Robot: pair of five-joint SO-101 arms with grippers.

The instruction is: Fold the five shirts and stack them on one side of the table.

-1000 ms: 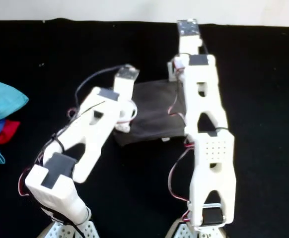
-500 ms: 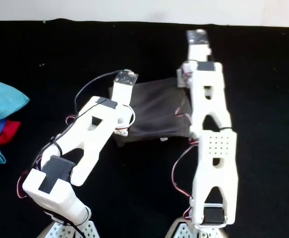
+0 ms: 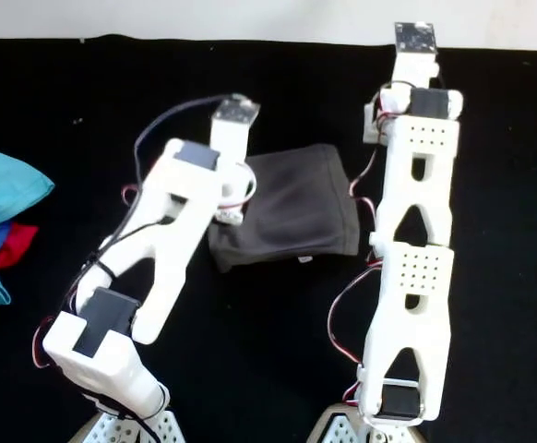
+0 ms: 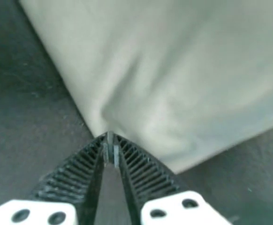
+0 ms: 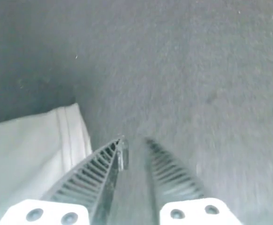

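A dark grey folded shirt (image 3: 292,208) lies at the middle of the black table (image 3: 490,185). The left arm (image 3: 181,212) leans over its left edge. In the left wrist view my left gripper (image 4: 110,139) is shut, its tips just over the shirt's (image 4: 174,70) edge where a crease runs out. The right arm (image 3: 416,185) stands just past the shirt's right side. My right gripper (image 5: 134,140) is slightly open over bare table, nothing between its fingers, with the shirt's hemmed edge (image 5: 71,124) beside one finger.
A heap of other shirts lies at the table's left edge: a teal one (image 3: 1,198) over a red one (image 3: 15,242) and a bit of blue. Bare black table lies right of the right arm and in front of the folded shirt.
The right arm has swung right and farther back, off the shirt's right edge. The shirt lies about as wide as before. The left arm has shifted slightly at the shirt's left edge.
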